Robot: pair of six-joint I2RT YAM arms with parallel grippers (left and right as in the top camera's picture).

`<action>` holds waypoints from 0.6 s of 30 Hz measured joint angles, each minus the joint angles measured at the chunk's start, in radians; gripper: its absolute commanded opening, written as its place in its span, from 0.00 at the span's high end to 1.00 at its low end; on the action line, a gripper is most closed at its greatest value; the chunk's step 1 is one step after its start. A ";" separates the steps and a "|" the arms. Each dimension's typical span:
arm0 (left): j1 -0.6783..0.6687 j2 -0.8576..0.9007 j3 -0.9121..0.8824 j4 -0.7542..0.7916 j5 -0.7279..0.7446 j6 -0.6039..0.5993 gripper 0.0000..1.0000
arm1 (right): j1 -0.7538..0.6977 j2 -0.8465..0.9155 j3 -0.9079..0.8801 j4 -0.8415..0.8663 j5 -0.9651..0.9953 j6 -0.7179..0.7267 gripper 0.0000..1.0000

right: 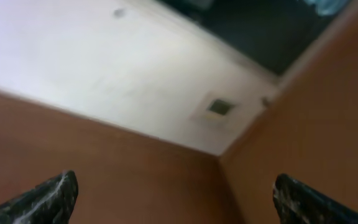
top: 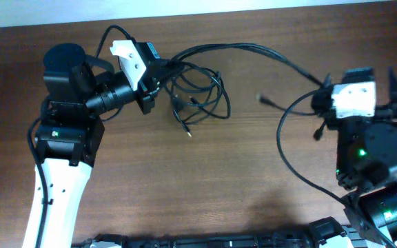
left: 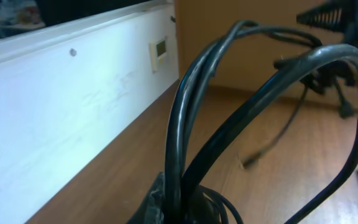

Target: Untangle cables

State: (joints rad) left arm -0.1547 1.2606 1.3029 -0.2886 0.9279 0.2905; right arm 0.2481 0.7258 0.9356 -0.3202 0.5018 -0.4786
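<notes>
Thin black flexible cables – hanging in loose loops above brown wooden tabletop, just right of left jaws. Left jaws clamped shut on several strands; in left wrist view same cables rose from between them in tall arcs. Two strands ran rightward above tabletop toward right arm. One small plug end hung below loops. Right jaws spread wide, holding nothing – dark fingertips at both lower corners of right wrist view, white wall panel beyond.

Cables blurred, cut off at bottom edge; right pincer fingers mostly cropped.
</notes>
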 measured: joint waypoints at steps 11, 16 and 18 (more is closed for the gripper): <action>0.000 0.000 0.000 0.063 -0.144 -0.003 1.00 | -0.003 0.000 0.000 -0.256 -0.708 0.013 0.01; 0.000 0.000 0.000 0.078 -0.198 -0.003 1.00 | -0.003 0.000 0.000 -0.263 -0.951 0.012 0.01; 0.000 0.000 0.000 0.084 -0.212 -0.003 1.00 | -0.003 0.000 0.000 -0.262 -1.030 0.013 0.01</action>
State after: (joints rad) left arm -0.1547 1.2606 1.3029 -0.2047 0.7162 0.2871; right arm 0.2447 0.7254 0.9360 -0.5827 -0.5278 -0.4660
